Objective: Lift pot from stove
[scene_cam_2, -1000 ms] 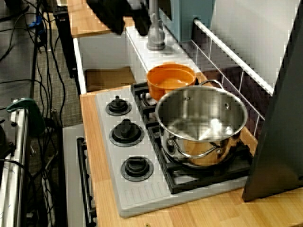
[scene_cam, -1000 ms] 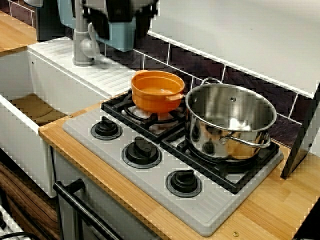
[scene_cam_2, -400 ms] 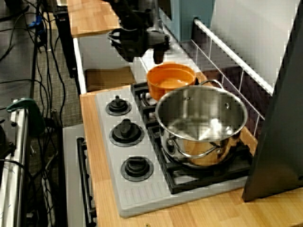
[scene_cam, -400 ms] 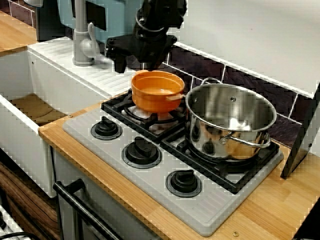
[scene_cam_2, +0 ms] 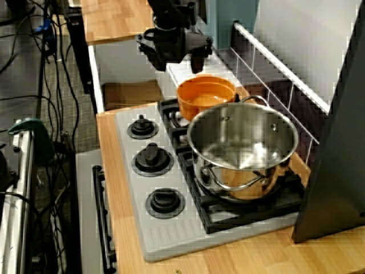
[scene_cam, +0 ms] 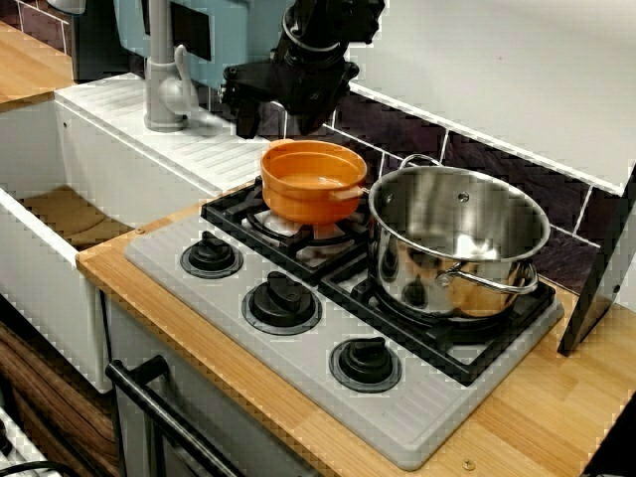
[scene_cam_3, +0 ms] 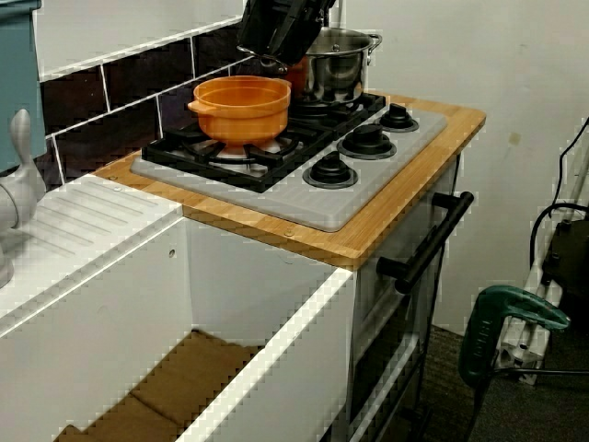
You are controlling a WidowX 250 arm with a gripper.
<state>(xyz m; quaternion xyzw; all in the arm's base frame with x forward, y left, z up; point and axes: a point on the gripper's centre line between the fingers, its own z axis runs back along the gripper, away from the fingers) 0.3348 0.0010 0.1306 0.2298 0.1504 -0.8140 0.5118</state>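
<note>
Wooden table [scene_cam: 556,417] runs along the near edge of this toy kitchen, and it carries the grey stove [scene_cam: 298,348] sunk into its top, with three black knobs [scene_cam: 281,301] lined up along the front where a cook would reach them. Beyond the knobs sit the black burner grates, and on the right-hand grate stands a big steel pot [scene_cam: 457,243], shiny enough to mirror orange in its side. Behind and to its left, on the back burner, rests the small orange pot [scene_cam: 313,179], upright, empty as far as I can see, its stubby handle pointing toward the steel one; the two stand just beside each other, so I'd guess any lift has to go straight up to avoid a knock. Above the orange pot's far rim hangs the black pincer [scene_cam: 273,114], its fingers spread apart and holding nothing, not touching the pot; it looks poised to drop over the rim. To the left are a white sink [scene_cam: 60,229] with a ribbed draining board and a grey tap [scene_cam: 164,84], and behind all of it dark tiles [scene_cam: 397,129]. No brand, label or writing shows that I can read.
</note>
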